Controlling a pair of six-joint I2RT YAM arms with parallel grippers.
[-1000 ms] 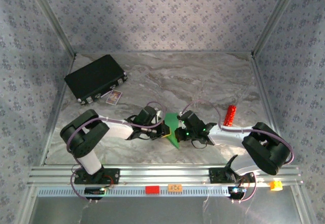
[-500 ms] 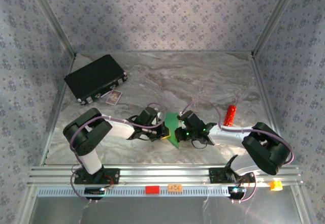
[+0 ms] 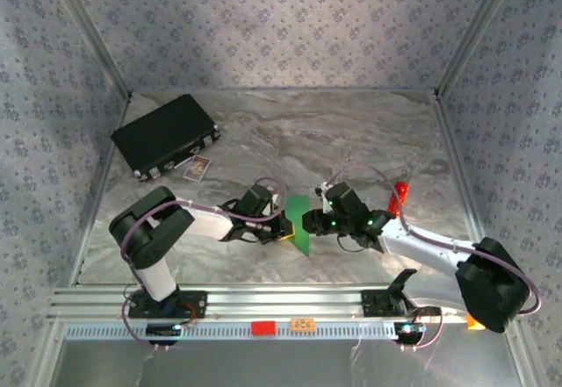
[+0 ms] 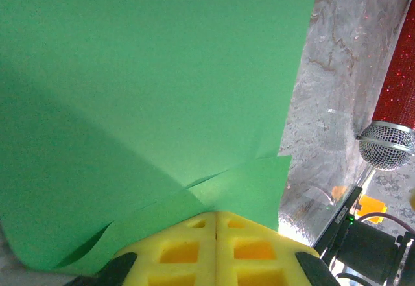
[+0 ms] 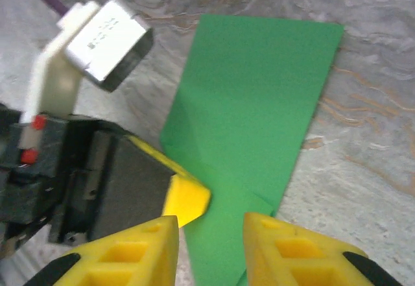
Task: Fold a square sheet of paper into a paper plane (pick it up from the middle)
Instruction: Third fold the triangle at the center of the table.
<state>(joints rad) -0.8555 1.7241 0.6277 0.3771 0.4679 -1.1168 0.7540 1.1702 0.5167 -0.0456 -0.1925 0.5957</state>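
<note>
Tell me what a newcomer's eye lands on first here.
The bright-green folded sheet of paper lies at the near middle of the marble-patterned table. It is under the left gripper's shut fingertips, while the right gripper holds its yellow fingers apart at the paper's edge. Next come the black rectangular case at the far left and the small red glittery cylinder at the right.

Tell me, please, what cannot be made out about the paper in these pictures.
- Top view: paper folds too small; left claw and right claw overlap its edges.
- Left wrist view: paper cut off top and left; pinched or merely pressed by left claw, unclear.
- Right wrist view: right claw fingers hide paper's near end.
</note>
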